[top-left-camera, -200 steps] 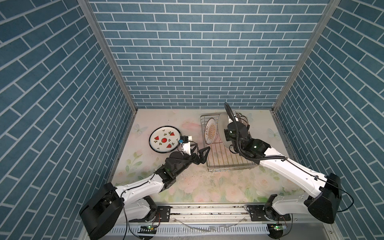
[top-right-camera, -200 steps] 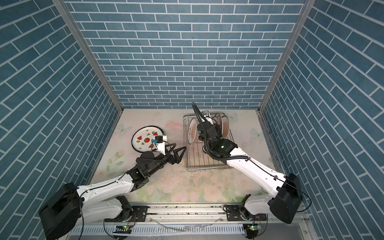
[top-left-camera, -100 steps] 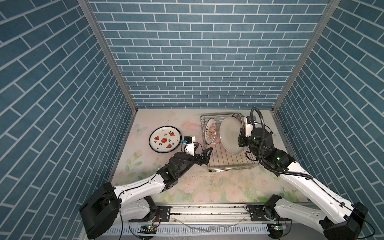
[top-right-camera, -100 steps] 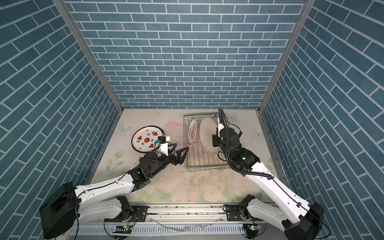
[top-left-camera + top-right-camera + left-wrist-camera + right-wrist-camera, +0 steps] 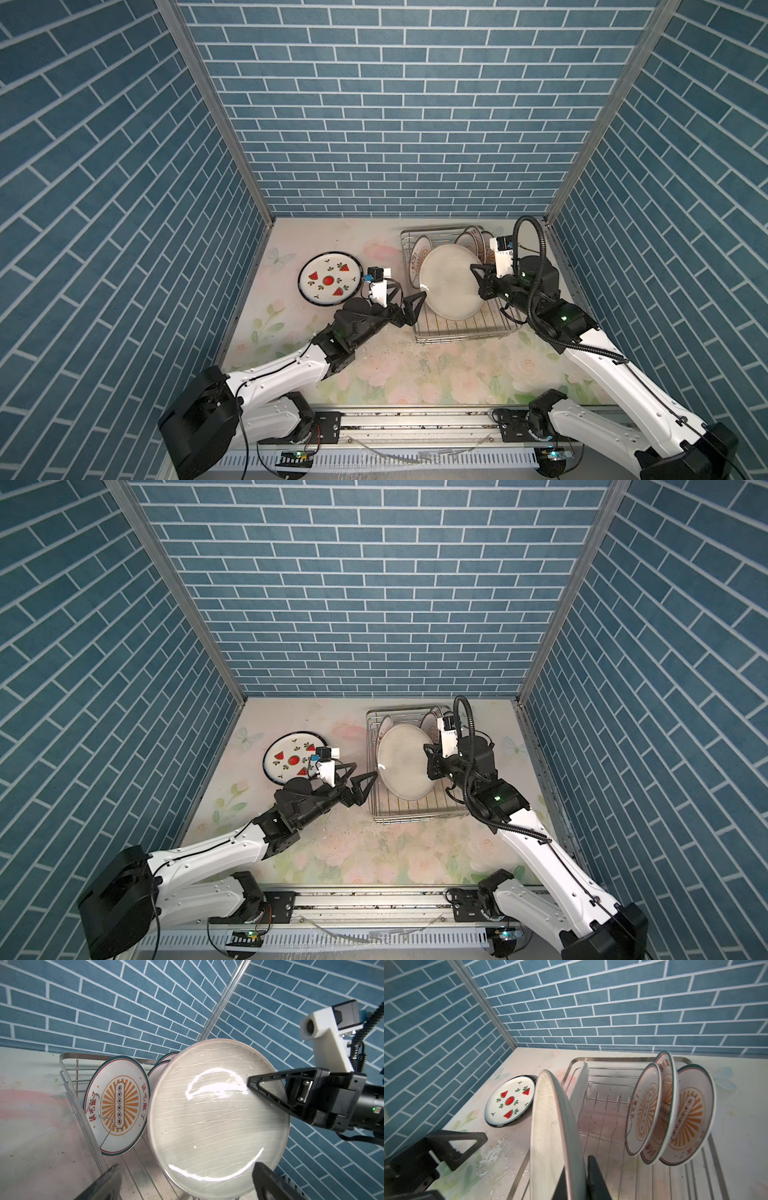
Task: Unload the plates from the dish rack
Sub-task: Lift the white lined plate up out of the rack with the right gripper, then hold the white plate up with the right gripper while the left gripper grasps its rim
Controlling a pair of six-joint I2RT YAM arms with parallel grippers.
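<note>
Right tool [image 5: 477, 274] was clenched on the rim of the grey plate [image 5: 446, 286], held upright over the dish rack [image 5: 461, 334]. Left tool [image 5: 409, 293] stood spread wide at the plate's opposite edge

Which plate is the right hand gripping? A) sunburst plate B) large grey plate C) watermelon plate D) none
B: the right hand is shut on the rim of the large grey plate, held on edge; the watermelon plate lies on the table.

Glossy glazed grey plate [image 5: 216, 1122], shiny metal wire dish rack [image 5: 623, 1059], matt black plastic fingers [image 5: 268, 1184]
</note>
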